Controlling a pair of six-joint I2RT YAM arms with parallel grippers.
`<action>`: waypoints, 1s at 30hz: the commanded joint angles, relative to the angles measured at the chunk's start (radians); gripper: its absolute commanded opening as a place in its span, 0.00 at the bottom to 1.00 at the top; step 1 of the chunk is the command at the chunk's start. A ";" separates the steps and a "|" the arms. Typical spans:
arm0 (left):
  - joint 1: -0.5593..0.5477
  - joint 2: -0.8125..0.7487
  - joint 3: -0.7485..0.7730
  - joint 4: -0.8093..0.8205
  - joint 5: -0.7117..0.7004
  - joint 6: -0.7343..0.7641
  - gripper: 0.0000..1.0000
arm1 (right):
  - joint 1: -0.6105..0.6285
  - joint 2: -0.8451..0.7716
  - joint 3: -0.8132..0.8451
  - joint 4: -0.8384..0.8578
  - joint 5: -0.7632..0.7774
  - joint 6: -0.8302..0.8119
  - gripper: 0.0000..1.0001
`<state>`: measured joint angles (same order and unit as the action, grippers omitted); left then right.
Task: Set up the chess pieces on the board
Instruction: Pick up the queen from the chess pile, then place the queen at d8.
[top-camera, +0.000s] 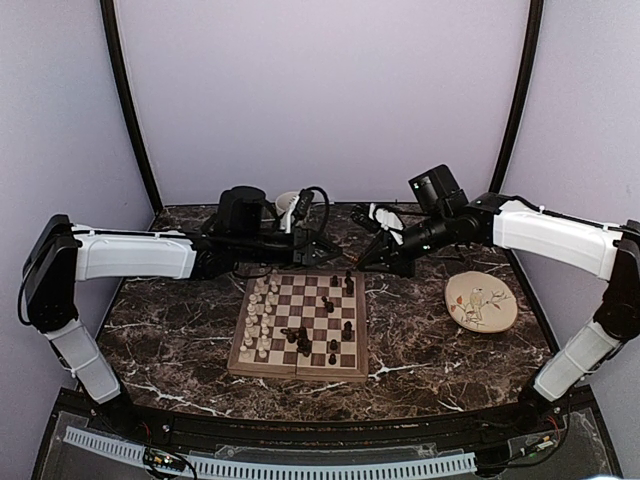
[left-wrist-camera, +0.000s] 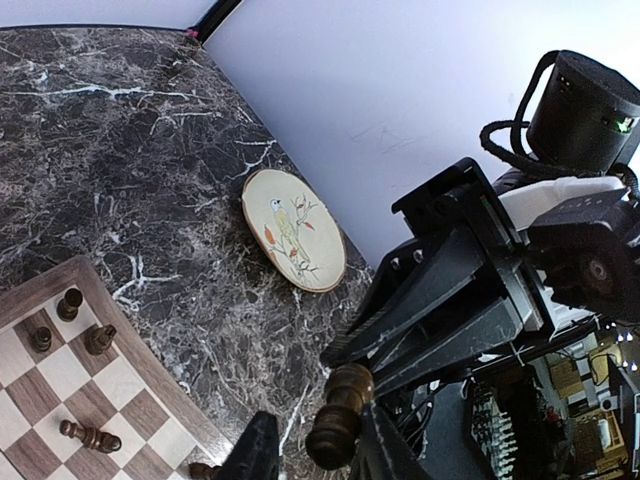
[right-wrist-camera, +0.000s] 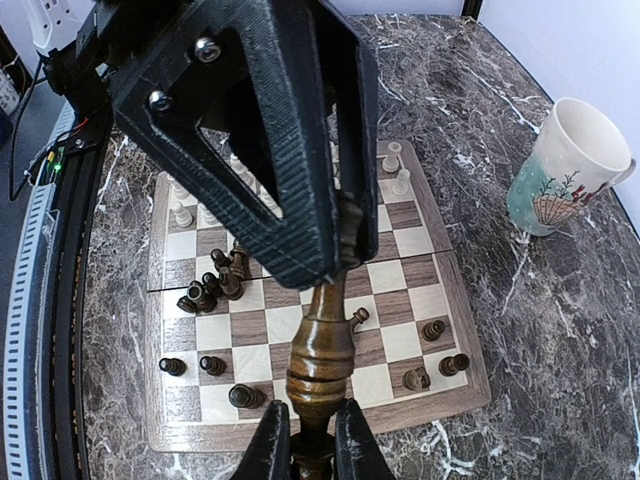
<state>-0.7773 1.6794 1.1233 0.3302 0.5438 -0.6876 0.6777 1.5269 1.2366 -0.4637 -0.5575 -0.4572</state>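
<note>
Where the two arms meet over the far edge of the board (top-camera: 297, 374), a dark brown piece (right-wrist-camera: 320, 345) hangs in the air between them, clear of the squares. It is glossy turned wood with a bulbous waist, ringed collars and a slim neck. The right tool (right-wrist-camera: 312, 425) is clenched on its lower stem, a black finger pressed to each side. The left tool (left-wrist-camera: 318, 432) brackets the other end. One of its fingers lies against the knob and the other seems to stand slightly off, so I cannot tell whether it grips or is loose. Its fingers are matte black plastic with fine ridges, on a triangular frame fixed with bright screws.

The board is checkered tan and dark brown wood with a brown border and a centre seam. Its left side is crowded with cream chess pieces (top-camera: 262, 320). The dark chess pieces (top-camera: 300, 340) are scattered over the rest, some tipped over. The counter (top-camera: 420, 350) is dark marble veined white. To the right lies a round cream plate (top-camera: 482, 300) painted with a bird on a twig. A mug (right-wrist-camera: 565, 165), white above and teal below with a shell motif, stands beyond the board's far edge.

In the right wrist view the held piece's head is hidden behind the left tool and its foot is cut off by the frame. From above it cannot be made out, and the mug sits mostly behind the left arm.
</note>
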 joint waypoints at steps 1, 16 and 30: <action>-0.004 0.007 0.021 0.053 0.035 0.003 0.24 | -0.003 -0.014 0.000 0.028 -0.015 0.004 0.08; -0.004 -0.035 0.104 -0.195 -0.052 0.253 0.03 | -0.036 -0.061 -0.113 0.054 0.038 -0.009 0.08; -0.091 0.146 0.414 -0.772 -0.287 0.751 0.02 | -0.268 -0.113 -0.268 0.161 -0.021 -0.011 0.08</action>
<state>-0.8219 1.7515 1.4654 -0.2173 0.3565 -0.1356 0.4374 1.4296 0.9756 -0.3588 -0.5461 -0.4618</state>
